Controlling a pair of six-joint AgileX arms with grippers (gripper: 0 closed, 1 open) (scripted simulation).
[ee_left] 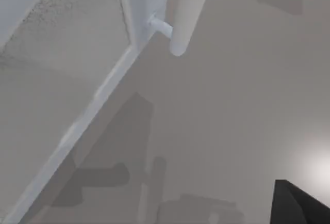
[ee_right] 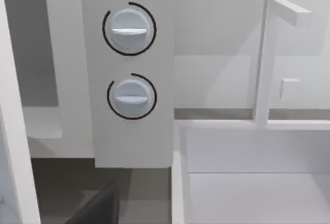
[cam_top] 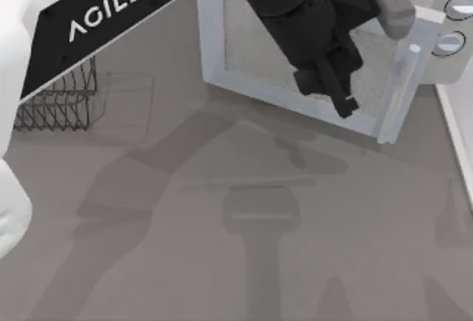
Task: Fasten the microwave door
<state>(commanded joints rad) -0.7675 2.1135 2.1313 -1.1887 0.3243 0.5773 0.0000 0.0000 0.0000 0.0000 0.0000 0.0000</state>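
- Microwave door [cam_top: 295,77]: white frame, grey speckled pane, at the far right part of the table in the top view, swung out from the microwave body [cam_top: 451,10]; door not flush with it.
- Bar handle [cam_top: 399,88] runs along the door's free edge; in the left wrist view the handle [ee_left: 186,17] stands off the frame on a short stub.
- Left arm reaches across from the table's left; left gripper [cam_top: 341,98] sits over the speckled pane, just beside the handle. Fingers dark and apart, nothing between them; contact with the pane cannot be told.
- Right wrist view faces the body's panel with two round knobs [ee_right: 129,30], one above the other.
- Wire basket [cam_top: 63,103] at the table's left, well apart from the door.
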